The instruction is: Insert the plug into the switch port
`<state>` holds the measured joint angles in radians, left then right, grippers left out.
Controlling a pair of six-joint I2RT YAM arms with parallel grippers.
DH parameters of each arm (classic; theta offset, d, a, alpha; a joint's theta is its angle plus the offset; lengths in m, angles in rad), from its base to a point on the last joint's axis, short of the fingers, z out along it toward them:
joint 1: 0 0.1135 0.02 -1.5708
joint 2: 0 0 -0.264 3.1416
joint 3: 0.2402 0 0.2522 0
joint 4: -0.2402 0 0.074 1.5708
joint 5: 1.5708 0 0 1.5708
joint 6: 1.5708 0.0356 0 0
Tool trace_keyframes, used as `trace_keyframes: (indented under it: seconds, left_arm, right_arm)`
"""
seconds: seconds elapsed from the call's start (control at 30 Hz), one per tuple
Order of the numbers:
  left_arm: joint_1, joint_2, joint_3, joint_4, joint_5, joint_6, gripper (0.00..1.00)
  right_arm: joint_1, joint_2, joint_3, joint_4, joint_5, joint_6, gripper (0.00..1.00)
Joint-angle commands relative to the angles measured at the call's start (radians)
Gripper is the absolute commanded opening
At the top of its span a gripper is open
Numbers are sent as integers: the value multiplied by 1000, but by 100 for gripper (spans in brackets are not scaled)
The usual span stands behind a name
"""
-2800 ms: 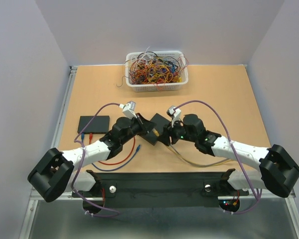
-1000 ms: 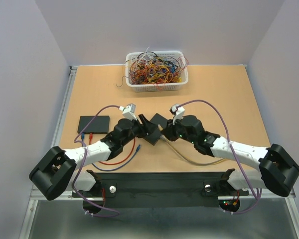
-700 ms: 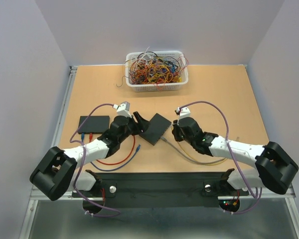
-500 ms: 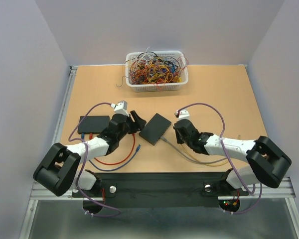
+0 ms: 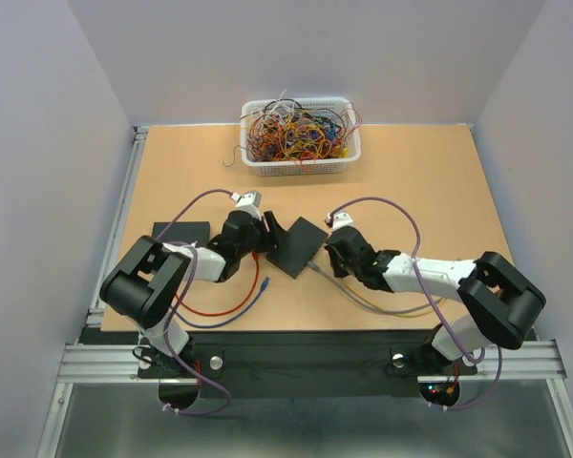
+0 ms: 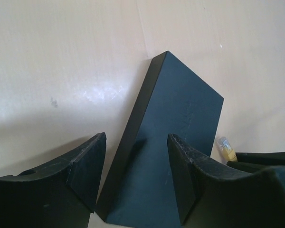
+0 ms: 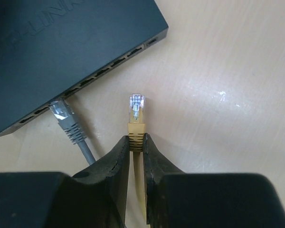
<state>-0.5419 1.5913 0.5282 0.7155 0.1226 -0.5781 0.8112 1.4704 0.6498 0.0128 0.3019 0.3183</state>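
Observation:
The black switch (image 5: 299, 246) lies flat on the table between my two grippers. Its switch port row (image 7: 92, 78) lines the narrow edge facing my right gripper, and a grey plug (image 7: 63, 114) sits in one opening. My right gripper (image 7: 136, 142) is shut on the yellow plug (image 7: 136, 110), whose clear tip points at the port edge a short gap away. My left gripper (image 6: 137, 142) stands open over the switch (image 6: 180, 114), straddling its long left edge, with one fingertip (image 6: 178, 152) above the lid. From above, the left gripper (image 5: 269, 232) is at the switch's left corner and the right gripper (image 5: 330, 252) at its right.
A white basket (image 5: 301, 164) of tangled wires stands at the back. A second black box (image 5: 180, 232) lies left of my left arm, with red and blue cables (image 5: 231, 303) looping from it. Yellow and grey cables (image 5: 363, 301) trail toward the near edge.
My left gripper came down and opened over the switch. My right gripper came down and closed on the yellow plug. Both arms folded closer to their bases.

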Motion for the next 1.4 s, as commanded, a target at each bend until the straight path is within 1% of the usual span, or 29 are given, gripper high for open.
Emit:
trace_keyframes:
  seconds: [0.0,0.27,0.63,1.0,1.2,1.37]
  left_arm:
    - [3,44,58,136,97,43,65]
    - [2,125,81,170,164,61,62]
    - [2,173,79,194,226,86,59]
    - [2,191,95,171,219,106,58]
    - [0,196,110,144,209,123,57]
    - [2,205,124,131,204,127,56]
  right_arm:
    - [-7,-7,56,73,-55,-39,0]
    - [-6,47,86,105,-122,-70,1]
    - [-6,93,116,124,-100,-79,1]
    - [-7,102,136,124,-53,-62,1]
    - [-4,93,143,124,-90,-68,0]
    - [-4,76,140,134,-165,-88,0]
